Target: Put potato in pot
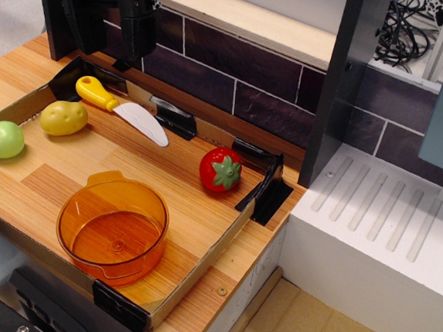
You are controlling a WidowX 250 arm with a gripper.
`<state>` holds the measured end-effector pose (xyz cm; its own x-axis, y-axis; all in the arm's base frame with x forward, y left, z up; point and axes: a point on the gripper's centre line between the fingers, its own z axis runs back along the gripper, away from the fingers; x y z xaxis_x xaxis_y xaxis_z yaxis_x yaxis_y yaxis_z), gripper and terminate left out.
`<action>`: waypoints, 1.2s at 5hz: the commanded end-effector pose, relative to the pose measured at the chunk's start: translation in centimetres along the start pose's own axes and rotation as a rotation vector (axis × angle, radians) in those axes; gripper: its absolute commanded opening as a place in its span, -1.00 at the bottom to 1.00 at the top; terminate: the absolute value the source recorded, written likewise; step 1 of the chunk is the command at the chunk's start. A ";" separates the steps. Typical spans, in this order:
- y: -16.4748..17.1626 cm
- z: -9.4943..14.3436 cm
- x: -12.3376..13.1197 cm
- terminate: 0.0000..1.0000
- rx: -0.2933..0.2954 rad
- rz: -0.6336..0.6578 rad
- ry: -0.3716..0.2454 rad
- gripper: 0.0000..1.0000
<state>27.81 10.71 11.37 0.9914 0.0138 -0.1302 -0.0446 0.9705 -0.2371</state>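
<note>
The yellow lumpy potato (63, 118) lies on the wooden tray floor at the left, between a light green toy fruit (2, 140) and a toy knife. The translucent orange pot (112, 227) stands empty at the tray's front, well apart from the potato. My black gripper (109, 46) hangs at the back left, above the tray's rear edge, behind and above the potato. Its jaws stand apart with nothing between them.
A yellow-handled white toy knife (123, 106) lies behind the potato. A red toy strawberry (221, 169) sits at the right of the tray. Low cardboard walls (201, 262) with black corner clips rim the tray. A white drainboard (387, 219) is to the right, and a dark tiled wall stands behind.
</note>
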 end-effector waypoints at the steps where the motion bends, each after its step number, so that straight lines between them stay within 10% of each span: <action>1: 0.0 0.0 0.0 -1.00 0.000 0.000 0.000 1.00; 4: 2.9 0.8 -0.7 -1.00 0.013 -0.549 0.090 1.00; 6: 5.7 -0.2 -0.3 -1.00 0.100 -0.559 0.044 1.00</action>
<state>26.88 15.88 8.65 0.8554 -0.5139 -0.0645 0.4910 0.8443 -0.2148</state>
